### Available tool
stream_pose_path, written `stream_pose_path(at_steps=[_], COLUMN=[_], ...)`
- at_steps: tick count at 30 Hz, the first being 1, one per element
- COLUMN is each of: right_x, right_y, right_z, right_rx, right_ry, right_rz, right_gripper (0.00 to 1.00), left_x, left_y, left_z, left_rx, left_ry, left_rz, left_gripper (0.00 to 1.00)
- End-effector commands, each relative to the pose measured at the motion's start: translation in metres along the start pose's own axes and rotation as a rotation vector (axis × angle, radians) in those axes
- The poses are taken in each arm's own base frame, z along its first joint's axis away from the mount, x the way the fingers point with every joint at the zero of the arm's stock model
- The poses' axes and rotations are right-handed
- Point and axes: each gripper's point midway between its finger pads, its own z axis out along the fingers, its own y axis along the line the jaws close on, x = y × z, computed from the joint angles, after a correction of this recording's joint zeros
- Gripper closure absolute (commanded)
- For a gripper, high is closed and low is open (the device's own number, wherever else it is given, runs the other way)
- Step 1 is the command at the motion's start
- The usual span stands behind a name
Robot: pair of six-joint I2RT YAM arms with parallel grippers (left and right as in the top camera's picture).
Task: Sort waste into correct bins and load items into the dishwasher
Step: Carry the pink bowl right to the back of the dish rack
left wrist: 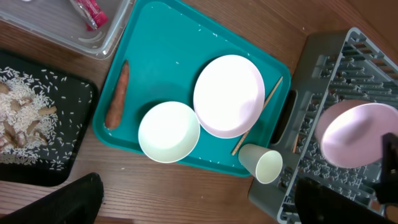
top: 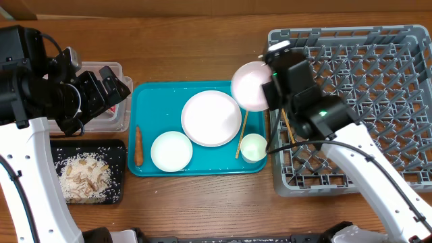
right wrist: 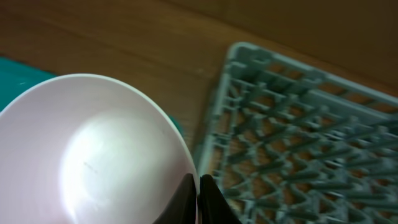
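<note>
Grey dish rack (top: 364,101) sits at the right of the wood surface (top: 202,202). Right fingers (top: 268,86) are clamped on a pale pink bowl (top: 248,84), held at the rack's left edge. Left fingers (top: 113,86) are spread wide and empty over the clear tub (top: 111,118).

Left wrist: plate (left wrist: 229,94), white bowl (left wrist: 168,131), cup (left wrist: 261,163) and chopstick (left wrist: 272,92) on the teal tray (left wrist: 161,43); rice scraps (left wrist: 28,115) in the black tray (left wrist: 84,118).

Right wrist: fingers pinched together on the bowl's rim, rack behind.

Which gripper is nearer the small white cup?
Right. The right gripper, shut on a pale pink round dish, is a little beyond the cup; the left gripper hangs over the clear plastic tub.
</note>
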Motion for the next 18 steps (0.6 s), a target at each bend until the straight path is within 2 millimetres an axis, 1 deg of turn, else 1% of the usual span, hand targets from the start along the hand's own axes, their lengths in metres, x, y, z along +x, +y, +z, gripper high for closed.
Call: stream_pose_path(at_steps=[1, 2, 5, 8, 10, 15, 16, 18], right_x=[-0.02, -0.022, -0.032, -0.04, -0.043, -0.038, -0.035, -0.03], right_y=[-0.07, -0.089, -0.134, -0.169, -0.188, -0.233, -0.247, -0.258], right_z=[-0.017, -0.02, -0.032, -0.038, -0.037, -0.018, -0.007, 0.005], right_rx=[0.286, 0.374, 0.585, 0.735, 0.808, 1.0, 1.07, 1.125], right_ry=[-0.061, -0.073, -0.102, -0.117, -0.116, -0.035, 0.0, 0.045], right_rz=[0.015, 0.032, 0.05, 0.042, 0.041, -0.016, -0.037, -0.078], right_gripper=[0.96, 0.96, 0.96, 0.96, 0.96, 0.96, 0.96, 0.96], left_x=[-0.001, -0.001, -0.001, -0.001, -0.001, -0.001, -0.001, -0.001], left_y=[0.0, 0.0, 0.0, 0.0, 0.0, 0.0, 0.0, 0.0], left_z=[-0.001, -0.001, -0.001, -0.001, -0.001, -0.001, -0.001, -0.001], left_rx=[0.003, 0.003, 0.003, 0.003, 0.003, 0.003, 0.003, 0.003], left_ry=[-0.003, -0.003, -0.003, -0.003, -0.003, -0.003, -0.003, -0.003], left_rz=[-0.005, -0.005, -0.005, -0.005, -0.005, -0.005, -0.005, -0.005], left_gripper=[0.0, 0.0, 0.0, 0.0, 0.0, 0.0, 0.0, 0.0])
